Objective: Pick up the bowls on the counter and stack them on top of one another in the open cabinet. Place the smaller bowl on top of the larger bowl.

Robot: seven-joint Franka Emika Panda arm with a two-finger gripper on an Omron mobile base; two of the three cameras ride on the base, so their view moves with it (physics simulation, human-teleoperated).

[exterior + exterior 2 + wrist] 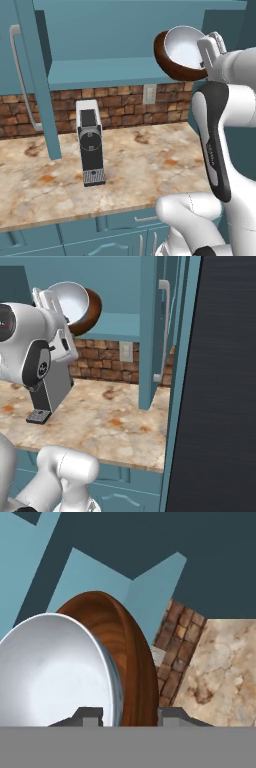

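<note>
The smaller white bowl (pixel 181 47) (pixel 70 300) (pixel 50 672) nests inside the larger dark brown bowl (pixel 172 70) (pixel 91 312) (pixel 127 637). Both are tipped on edge in the air. They hang at the right front of the open cabinet's teal shelf (pixel 110 75) (pixel 116 326), well above the counter (pixel 145 165) (pixel 105 421). My gripper (pixel 202 59) (pixel 61 315) (pixel 127 717) is shut on the two rims. A dark fingertip (pixel 89 714) stands at each side of them in the hand view. The bowls' openings face away from the cabinet.
A black and white coffee machine (pixel 91 145) (pixel 47 391) stands on the counter under the shelf. Open cabinet doors with grey bar handles (pixel 20 75) (pixel 165 331) jut out at both sides. A wall outlet (pixel 149 93) sits in the brick backsplash. A tall dark panel (pixel 225 381) bounds the right.
</note>
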